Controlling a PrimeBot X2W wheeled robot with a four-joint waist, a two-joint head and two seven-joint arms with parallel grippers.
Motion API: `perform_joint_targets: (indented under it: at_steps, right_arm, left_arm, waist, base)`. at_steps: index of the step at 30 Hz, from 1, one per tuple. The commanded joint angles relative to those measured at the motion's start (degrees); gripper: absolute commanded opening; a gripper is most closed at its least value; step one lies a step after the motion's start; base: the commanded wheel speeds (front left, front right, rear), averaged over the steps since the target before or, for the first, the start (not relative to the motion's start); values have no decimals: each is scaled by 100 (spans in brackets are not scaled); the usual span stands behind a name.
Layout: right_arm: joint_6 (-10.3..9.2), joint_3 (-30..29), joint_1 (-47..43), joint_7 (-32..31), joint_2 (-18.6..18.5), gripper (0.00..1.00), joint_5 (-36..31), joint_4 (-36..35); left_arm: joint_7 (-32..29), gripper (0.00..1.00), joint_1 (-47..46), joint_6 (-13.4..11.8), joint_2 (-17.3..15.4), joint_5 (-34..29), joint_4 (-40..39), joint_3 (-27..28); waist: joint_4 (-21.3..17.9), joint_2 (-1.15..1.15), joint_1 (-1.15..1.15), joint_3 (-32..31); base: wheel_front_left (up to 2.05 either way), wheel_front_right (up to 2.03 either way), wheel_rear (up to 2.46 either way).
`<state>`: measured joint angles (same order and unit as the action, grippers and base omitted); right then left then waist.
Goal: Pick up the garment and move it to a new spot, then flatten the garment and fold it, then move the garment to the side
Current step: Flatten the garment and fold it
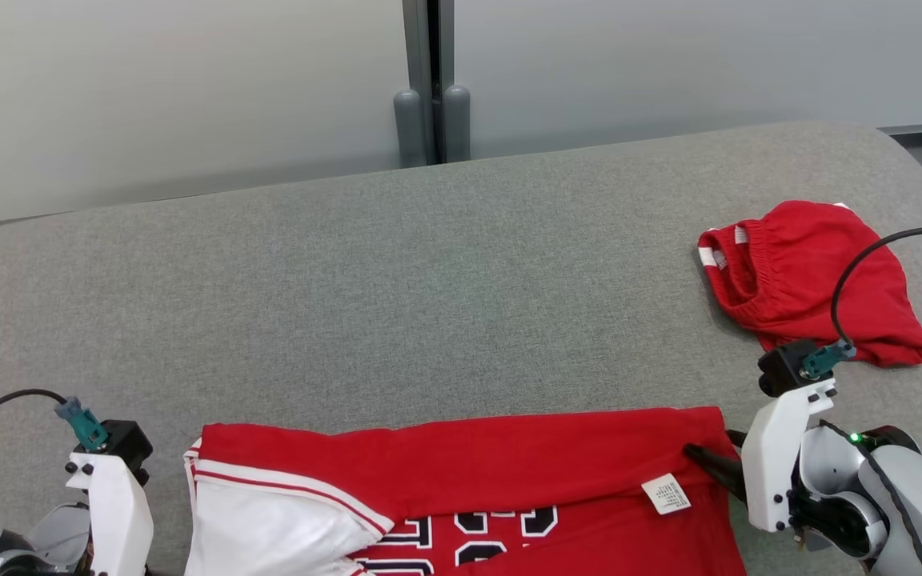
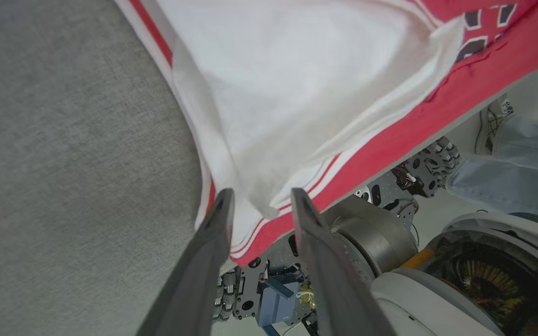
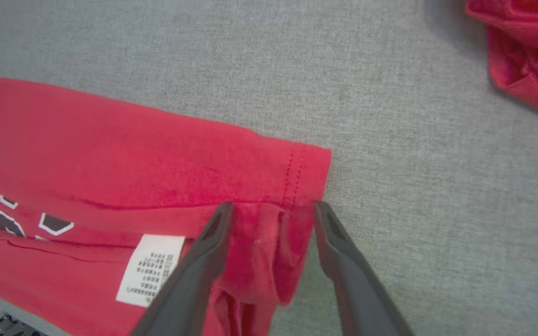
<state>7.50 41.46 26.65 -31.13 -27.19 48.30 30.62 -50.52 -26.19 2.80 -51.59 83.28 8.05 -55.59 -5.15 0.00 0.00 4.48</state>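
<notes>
A red jersey, the garment (image 1: 469, 464), lies folded along the near edge of the grey table, with a white side panel (image 2: 297, 70) at its left end and black-and-white numbers on it. My left gripper (image 2: 259, 200) is open at that white corner, where a fold of cloth lies loose between the fingers. At the jersey's right hem corner (image 3: 297, 172) my right gripper (image 3: 273, 210) is also open, its fingers (image 1: 709, 462) either side of bunched red cloth. A white care label (image 3: 150, 268) shows beside it.
A second red piece with an elastic waistband (image 1: 813, 280) lies crumpled at the table's right end. Grey table cloth (image 1: 429, 304) stretches behind the jersey to a pale wall. The jersey's near edge lies along the table's edge above my base (image 2: 390, 242).
</notes>
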Motion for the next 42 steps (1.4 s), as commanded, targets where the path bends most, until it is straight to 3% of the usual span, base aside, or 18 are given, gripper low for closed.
perform_joint_targets:
  at_steps: [1,8,13,17,20,27,31,33,39,42]
  right_arm:
    - [-2,-30,-79,73,-18,100,36,-18]
    - [-2,-541,-204,793,-90,100,218,-471]
    - [-2,-1137,-379,1854,-71,100,28,-879]
    - [-2,-1688,-623,2727,140,100,-345,-1048]
    - [-2,-2152,-858,3288,393,100,-689,-1134]
    - [-2,-3209,-1617,3946,1132,100,-1381,-1350]
    - [-2,-3618,-2075,3955,1542,100,-1704,-1423]
    - [-2,-3767,-2291,3864,1735,100,-1951,-1545]
    - [-2,-3826,-2443,3588,1849,100,-2517,-1755]
    - [-2,-3865,-2459,3476,1868,100,-2612,-1799]
  left_arm:
    - [62,100,44,25,-6,33,37,23]
    - [813,100,-81,112,-150,-40,-166,477]
    - [2116,100,30,44,-278,-517,-461,935]
    - [3592,100,283,-254,-123,-1023,-599,1325]
    - [4557,100,532,-619,-3,-1383,-645,1534]
    - [6266,100,1191,-1358,394,-1902,-647,1888]
    - [6552,100,1597,-1603,785,-2237,-636,2267]
    - [6572,100,1985,-1698,1150,-2748,-741,2837]
    - [6572,100,2770,-1540,1951,-3742,-815,3672]
    - [6573,100,2913,-1467,2152,-3948,-785,3808]
  waist:
    - [4,0,0,-40]
    - [65,0,0,-249]
    - [104,0,0,-346]
    - [173,0,0,-404]
    - [225,0,0,-444]
    - [393,0,0,-557]
    - [433,0,0,-606]
    - [434,0,0,-608]
    - [387,0,0,-595]
    - [382,0,0,-592]
  base:
    - [0,0,0]
    - [0,0,0]
    - [0,0,0]
    - [0,0,0]
    - [0,0,0]
    - [0,0,0]
    - [0,0,0]
    - [0,0,0]
    - [0,0,0]
    - [0,0,0]
